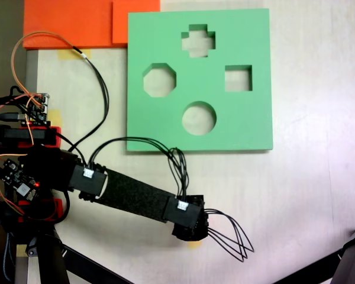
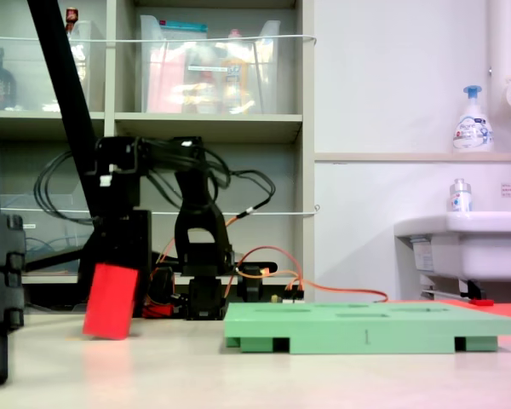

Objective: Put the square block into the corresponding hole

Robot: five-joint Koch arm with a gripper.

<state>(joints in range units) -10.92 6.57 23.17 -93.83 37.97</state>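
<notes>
Gripping the square block [image 2: 111, 301] — claw [image 2: 112, 274].

One fixed view looks straight down, another sits near table level; both share the green board [image 1: 236, 127] [image 2: 370, 328].

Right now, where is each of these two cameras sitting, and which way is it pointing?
A fixed view: high above the table, looking straight down on the green foam board and its square cut-out; the black arm reaches across from the left edge.
A fixed view: low, near table height, looking sideways at the board's edge; the arm stands before shelves, its gripper down at the tilted red block, a sink at right.
Both fixed views share the board and the arm.
</notes>
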